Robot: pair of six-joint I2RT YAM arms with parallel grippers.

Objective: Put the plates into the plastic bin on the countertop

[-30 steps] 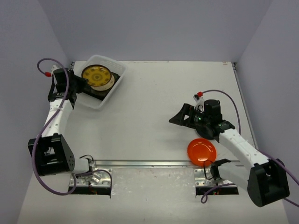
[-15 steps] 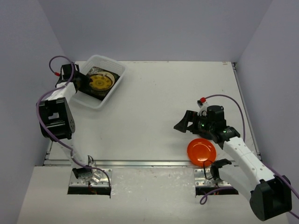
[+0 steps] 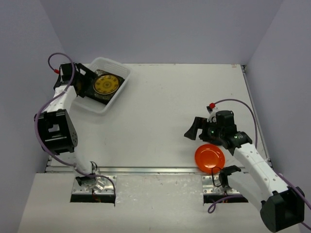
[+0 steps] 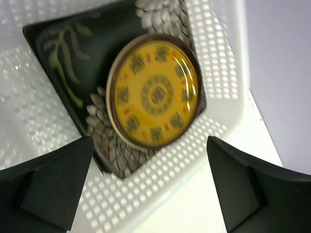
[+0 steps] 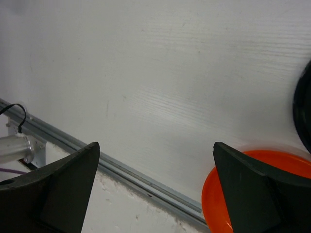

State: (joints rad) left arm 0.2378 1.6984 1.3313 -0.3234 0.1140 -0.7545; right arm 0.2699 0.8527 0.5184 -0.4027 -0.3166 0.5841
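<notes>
Orange plate (image 3: 210, 158) lies flat beside the right end effector (image 3: 191, 128), fingers wide apart like the left end effector (image 4: 146, 191), so it may slip when pinched

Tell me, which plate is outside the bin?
The plain orange plate, lying on the countertop beside the right arm; the yellow plate and black flowered plate sit inside the bin.

You see the round yellow plate (image 4: 154, 94) lying on a black plate with white flowers (image 4: 73, 53) inside the white bin (image 4: 221, 63). Your left claw (image 4: 149, 160) is spread wide above them.
</notes>
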